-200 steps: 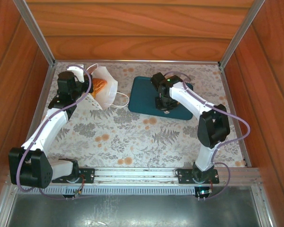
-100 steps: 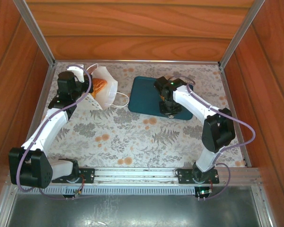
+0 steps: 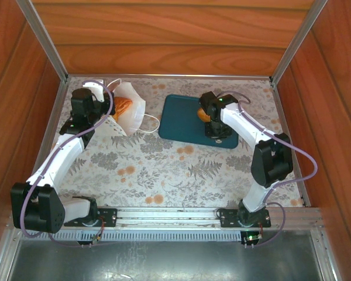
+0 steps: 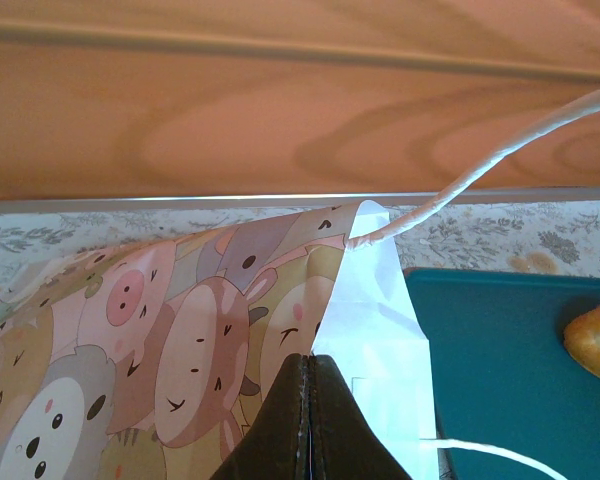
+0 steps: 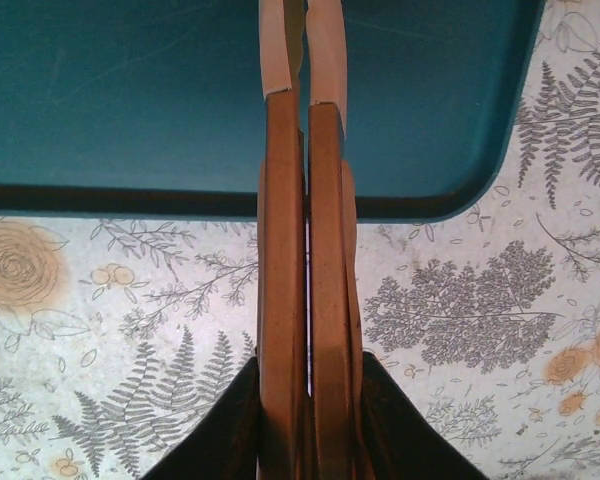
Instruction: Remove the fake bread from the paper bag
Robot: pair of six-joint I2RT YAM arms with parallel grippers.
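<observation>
One bread point(image 3: 203, 113) lying on the tray point(image 3: 176, 123); a second bread point(image 3: 123, 106) showing inside the bag point(image 3: 137, 104) at the far left corner of the table point(image 3: 164, 170). Left gripper point(image 4: 308, 365) pinched tight on the bag's rim, right gripper point(image 5: 303, 30) closed on a long wood-brown thing over the tray's near edge. Probably light, hard and smooth, so likely slippery. Best taken across the middle, gently, without crushing the thin paper.

The left arm point(image 3: 61, 157) and right arm point(image 3: 241, 123) had white tubular links between bulky black joint housings, each trailed by a looping lilac cable point(image 3: 304, 161). The right gripper point(image 5: 305, 50) had dark fingers point(image 5: 283, 250). The left gripper point(image 4: 308, 365) had dark ones.
</observation>
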